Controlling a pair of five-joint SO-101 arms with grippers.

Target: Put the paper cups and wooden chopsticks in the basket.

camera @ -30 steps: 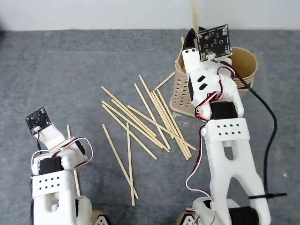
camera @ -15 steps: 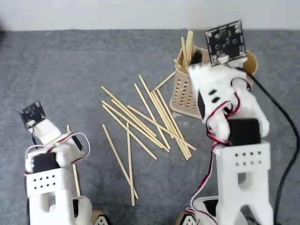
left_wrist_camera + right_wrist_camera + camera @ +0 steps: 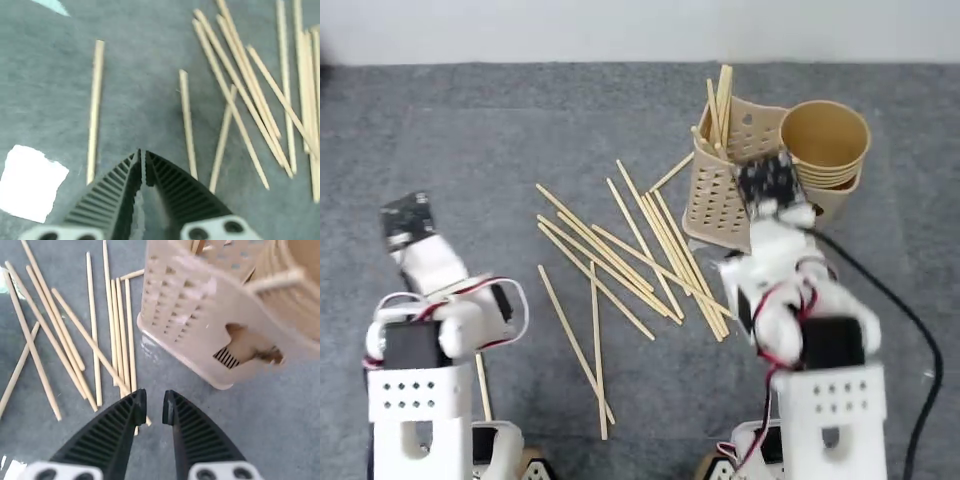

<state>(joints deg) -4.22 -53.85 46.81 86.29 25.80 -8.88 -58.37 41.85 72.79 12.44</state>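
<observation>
Grey felt mat covers table; white wall strip along far edge.

Jaws slightly parted over grey mat, basket near, chopsticks scattered beside

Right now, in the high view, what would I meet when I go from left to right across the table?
First the left arm → scattered wooden chopsticks → basket → stacked paper cups.
</observation>
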